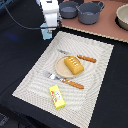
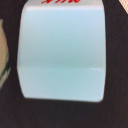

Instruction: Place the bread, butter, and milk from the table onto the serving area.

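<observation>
Over the far corner of the serving area [image 1: 30, 80] I am seeing my gripper [image 1: 48, 31] hanging low around the milk [image 1: 46, 34], which is standing on the black desk [image 1: 17, 42] just off the mat; I cannot tell its jaw state. Bread [image 1: 73, 65] is sitting on the plate [image 1: 60, 66], butter [image 1: 57, 96] lying on the mat's near edge

Black table [image 1: 112, 85] bearing striped placemat [image 1: 35, 75]
</observation>
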Robot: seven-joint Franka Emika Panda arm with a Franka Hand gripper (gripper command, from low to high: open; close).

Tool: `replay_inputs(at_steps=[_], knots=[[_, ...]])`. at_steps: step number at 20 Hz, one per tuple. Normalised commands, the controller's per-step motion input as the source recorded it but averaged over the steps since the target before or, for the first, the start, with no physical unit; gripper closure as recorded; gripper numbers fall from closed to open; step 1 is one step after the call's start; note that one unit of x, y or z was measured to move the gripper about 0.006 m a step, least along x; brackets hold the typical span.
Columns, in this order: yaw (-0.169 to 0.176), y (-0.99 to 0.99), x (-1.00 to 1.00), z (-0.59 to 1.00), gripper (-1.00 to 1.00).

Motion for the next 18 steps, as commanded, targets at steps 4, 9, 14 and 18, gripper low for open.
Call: replay_inputs(at_steps=[4, 9, 14, 18], knots=[[0.08, 0.15, -0.49, -0.35, -1.0], [0.078, 0.12, -0.42, -0.3, 1.0], [0.038, 0.01, -0.15, -0.1, 1.0], [0.0, 0.0, -0.02, 0.0, 1.0]])
